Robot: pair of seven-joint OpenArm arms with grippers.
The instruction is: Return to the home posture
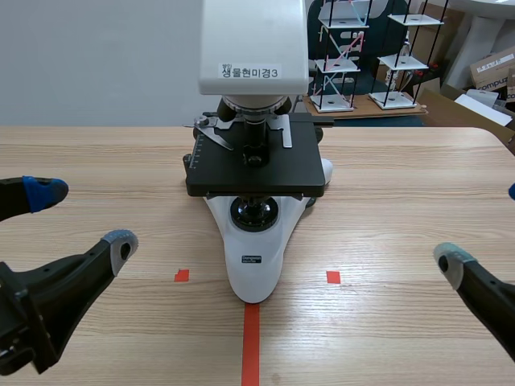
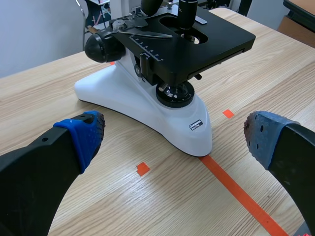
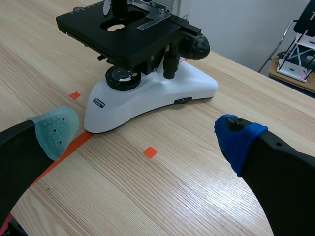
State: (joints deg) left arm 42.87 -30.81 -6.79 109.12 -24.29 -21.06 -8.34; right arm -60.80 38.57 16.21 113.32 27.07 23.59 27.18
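Wooden counter (image 1: pixel 402 185) carries a white microscope (image 1: pixel 256 257) at its middle. My left gripper (image 1: pixel 80 219) at 8 o'clock and right gripper (image 1: pixel 481 227) at 4 o'clock of it gape wide, holding nothing.

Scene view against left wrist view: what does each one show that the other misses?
Only the scene view: the white head of the microscope and the right gripper. Only the left wrist view: the round black knob on the microscope's side. Both: the black stage, white base, orange tape line and open left gripper.
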